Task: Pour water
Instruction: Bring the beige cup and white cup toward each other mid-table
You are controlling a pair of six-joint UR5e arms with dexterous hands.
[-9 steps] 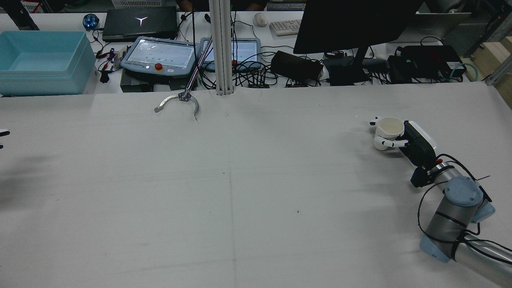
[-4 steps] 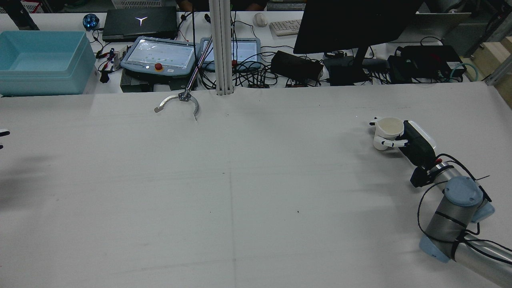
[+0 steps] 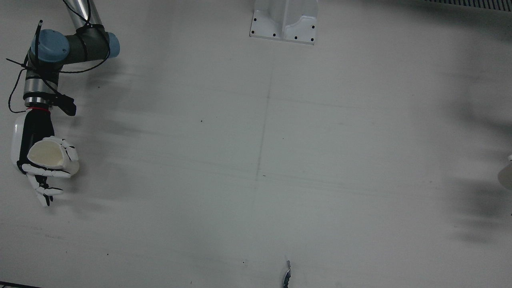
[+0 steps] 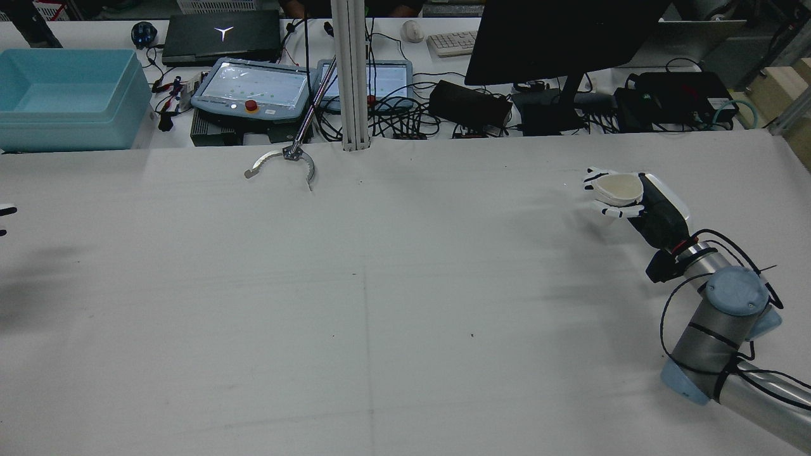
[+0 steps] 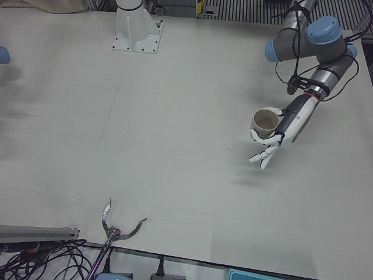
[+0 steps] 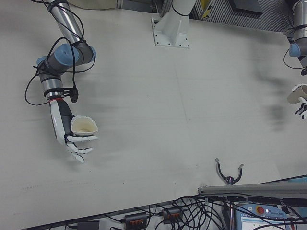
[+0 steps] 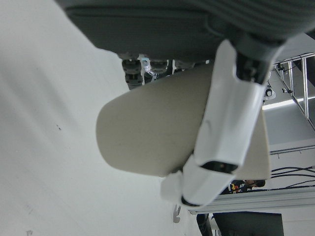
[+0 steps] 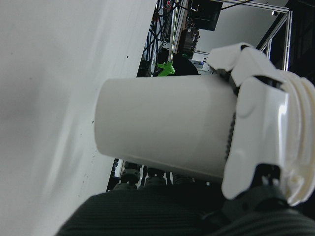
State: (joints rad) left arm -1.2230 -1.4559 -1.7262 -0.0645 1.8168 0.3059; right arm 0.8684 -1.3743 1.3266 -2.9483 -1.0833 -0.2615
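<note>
Gripping a white cup around its side wall, the right hand has its fingers curled round the cup while some of its fingers stick out straight past it, as the front view shows. The cup stands upright with its open mouth up, near the right edge of the white table in the rear view and toward the far side. Its base seems to hang just clear of the tabletop in the right hand view. Well apart, at the opposite side of the table, the left hand is closed in the same way on a beige cup, one finger laid across its wall, the others spread and pointing away below it. That cup is upright too, and the hand's shadow lies apart from it on the table. Whether either cup holds water cannot be told. A curved metal grabber claw lies at the far table edge, near the upright post. Behind it sit a teach pendant, a light blue bin and a dark monitor.
</note>
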